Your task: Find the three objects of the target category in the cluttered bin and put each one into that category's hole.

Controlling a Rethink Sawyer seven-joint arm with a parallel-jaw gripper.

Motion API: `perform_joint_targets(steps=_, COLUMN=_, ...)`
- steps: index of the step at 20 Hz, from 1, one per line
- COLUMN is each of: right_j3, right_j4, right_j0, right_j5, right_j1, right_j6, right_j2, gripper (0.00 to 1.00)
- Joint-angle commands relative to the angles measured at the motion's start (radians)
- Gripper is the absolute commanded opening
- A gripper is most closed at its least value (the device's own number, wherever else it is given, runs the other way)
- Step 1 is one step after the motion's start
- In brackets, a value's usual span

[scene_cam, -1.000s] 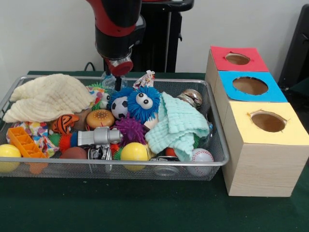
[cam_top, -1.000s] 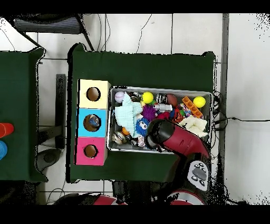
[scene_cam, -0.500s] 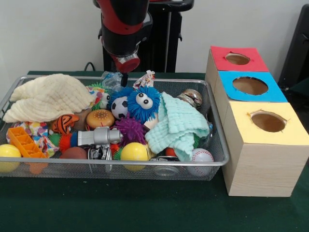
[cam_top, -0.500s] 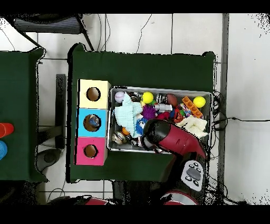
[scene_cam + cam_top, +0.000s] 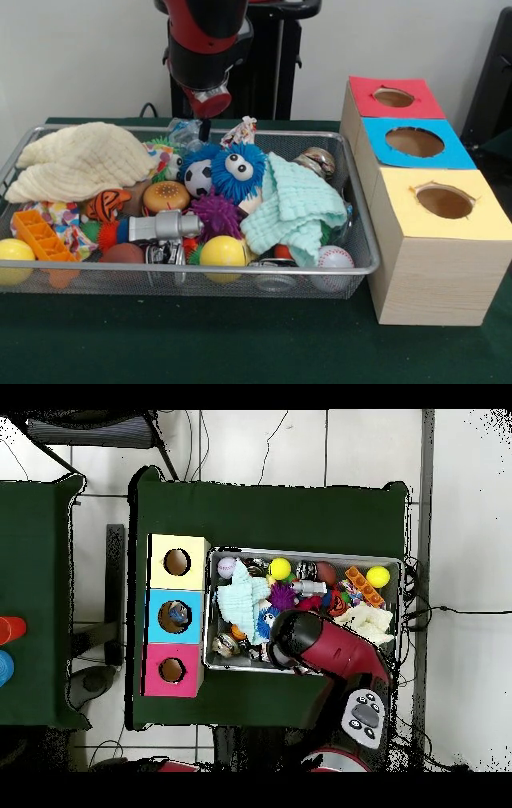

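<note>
Across the bench (image 5: 240, 352) in the front view, you see the wire bin (image 5: 352, 264) packed with toys and cloths, and the end effector (image 5: 205, 128) hanging over its far edge, just behind the blue fuzzy toy (image 5: 238, 170). You cannot tell whether its tips are apart or together. A soccer ball (image 5: 197, 178) touches the fuzzy toy; a burger (image 5: 166, 195), a purple spiky ball (image 5: 216, 214), a yellow ball (image 5: 222, 252) and a baseball (image 5: 334, 258) lie nearer the camera. A mint cloth (image 5: 296, 208) drapes beside the fuzzy toy, a cream cloth (image 5: 80, 160) fills the other end. Beside the bin stands the box row: red hole (image 5: 393, 98), blue hole (image 5: 414, 142), yellow hole (image 5: 444, 201).

From overhead, the arm (image 5: 325, 649) covers the bin's (image 5: 305, 553) middle and hides the end effector; the boxes (image 5: 176, 614) touch the bin's side.
</note>
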Motion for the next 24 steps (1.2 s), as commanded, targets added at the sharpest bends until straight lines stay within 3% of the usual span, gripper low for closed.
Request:
perform_joint_targets(steps=1, right_j3=-0.034, right_j4=-0.007, right_j0=0.005, right_j5=0.005, right_j1=0.038, right_j6=0.152, right_j2=0.026, gripper=1.00)
perform_joint_targets(steps=8, right_j3=-0.044, right_j4=-0.022, right_j0=0.032, right_j5=0.061, right_j1=0.039, right_j6=0.153, right_j2=-0.007, gripper=1.00)
perform_joint_targets(steps=24, right_j3=-0.019, right_j4=0.007, right_j0=0.039, right_j5=-0.028, right_j1=0.078, right_j6=0.161, right_j2=0.007, gripper=1.00)
